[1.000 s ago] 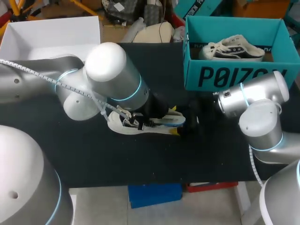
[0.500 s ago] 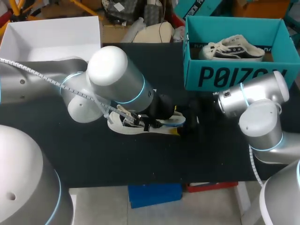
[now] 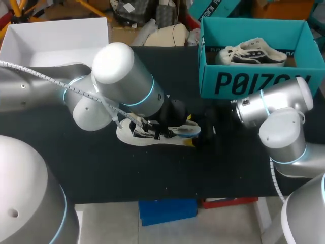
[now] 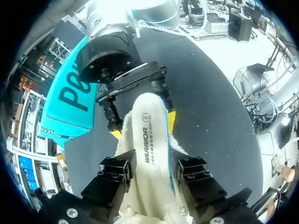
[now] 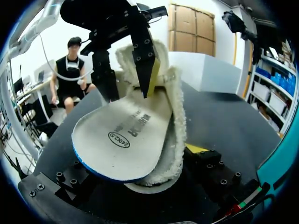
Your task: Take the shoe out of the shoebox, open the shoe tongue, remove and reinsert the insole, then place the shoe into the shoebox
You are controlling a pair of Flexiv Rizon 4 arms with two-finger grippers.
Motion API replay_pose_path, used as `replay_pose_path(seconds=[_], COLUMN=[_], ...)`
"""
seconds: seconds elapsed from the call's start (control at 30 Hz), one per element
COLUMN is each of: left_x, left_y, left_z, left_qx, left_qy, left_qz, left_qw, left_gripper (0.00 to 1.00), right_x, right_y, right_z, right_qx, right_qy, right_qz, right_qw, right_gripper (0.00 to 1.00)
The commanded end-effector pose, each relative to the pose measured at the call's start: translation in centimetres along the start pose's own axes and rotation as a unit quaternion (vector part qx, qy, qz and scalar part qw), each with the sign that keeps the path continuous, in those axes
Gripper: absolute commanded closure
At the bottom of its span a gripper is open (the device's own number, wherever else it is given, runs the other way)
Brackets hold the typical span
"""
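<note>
While the left arm (image 3: 124, 76) sways a little toward the shoebox (image 3: 254, 84) and back again over the last second, the white fleece-lined shoe (image 3: 127, 136) keeps its place on the black tabletop (image 3: 101, 173), near the middle and in front of the shoebox. The insole (image 4: 150, 140) likewise shows no shift: one end lies inside the shoe, and the other, printed end juts out over the right gripper (image 4: 142, 125). The right gripper's jaws are clamped on the end of the shoe, one yellow tip against each side. The left gripper (image 5: 130, 92) is over the shoe's opening with its jaws set on either edge of the insole, apparently pinching it, though the contact is partly hidden. A second shoe (image 3: 252, 52) lies in the shoebox. Judged from this, the arm's movement is a small adjustment of the hold, not a stroke that draws or drives the insole. The insole step remains half done, and whether the insole is coming out or going back in cannot be told. Return of the shoe to the shoebox is not yet begun.
</note>
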State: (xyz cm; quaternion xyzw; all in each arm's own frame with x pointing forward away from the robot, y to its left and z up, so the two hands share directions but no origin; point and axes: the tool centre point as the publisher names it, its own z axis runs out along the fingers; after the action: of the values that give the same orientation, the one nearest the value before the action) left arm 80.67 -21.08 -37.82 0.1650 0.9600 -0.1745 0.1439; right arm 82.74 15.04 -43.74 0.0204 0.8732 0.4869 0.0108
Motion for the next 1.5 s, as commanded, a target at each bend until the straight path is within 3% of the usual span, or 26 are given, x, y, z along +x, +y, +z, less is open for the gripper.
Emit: replay_pose_path(seconds=[0.03, 0.4, 0.73, 0.83, 1.0, 1.1, 1.2, 1.4, 1.5], left_x=[0.3, 0.0, -1.0, -1.1, -1.1, -1.0, -1.0, -0.9, -0.9], left_y=[-0.6, -1.6, -2.6, -2.6, -2.6, -2.5, -2.4, -2.3, -2.1], left_z=[0.8, 2.6, 2.4, 2.1, 2.3, 2.6, 2.7, 2.0, 0.5], left_qx=[-0.007, -0.028, -0.024, -0.021, -0.025, -0.026, -0.03, -0.026, 0.001], left_qy=[-0.01, -0.033, -0.056, -0.059, -0.062, -0.057, -0.055, -0.048, -0.035], left_qz=[0.002, 0.001, -0.001, -0.002, -0.006, -0.01, -0.013, -0.014, -0.015], left_qw=[1.0, 0.999, 0.998, 0.998, 0.998, 0.998, 0.998, 0.998, 0.999], left_gripper=[0.54, 0.55, 0.56, 0.63, 0.85, 0.86, 1.0, 1.0, 1.0], right_x=[0.0, 0.0, 0.0, 0.0, 0.0, 0.0, 0.0, 0.0, 0.0], right_y=[-0.3, -0.3, -0.3, -0.3, -0.3, -0.3, -0.3, -0.3, -0.3], right_z=[0.1, 0.1, 0.1, 0.1, 0.1, 0.1, 0.1, 0.1, 0.1], right_qx=[0.001, 0.001, 0.001, 0.001, 0.001, 0.001, 0.001, 0.001, 0.001], right_qy=[0.0, 0.0, 0.0, 0.0, 0.0, 0.0, 0.0, 0.0, 0.0], right_qz=[0.001, 0.001, 0.001, 0.001, 0.001, 0.001, 0.001, 0.001, 0.001], right_qw=[1.0, 1.0, 1.0, 1.0, 1.0, 1.0, 1.0, 1.0, 1.0], right_gripper=[1.0, 1.0, 1.0, 1.0, 1.0, 1.0, 1.0, 1.0, 1.0])
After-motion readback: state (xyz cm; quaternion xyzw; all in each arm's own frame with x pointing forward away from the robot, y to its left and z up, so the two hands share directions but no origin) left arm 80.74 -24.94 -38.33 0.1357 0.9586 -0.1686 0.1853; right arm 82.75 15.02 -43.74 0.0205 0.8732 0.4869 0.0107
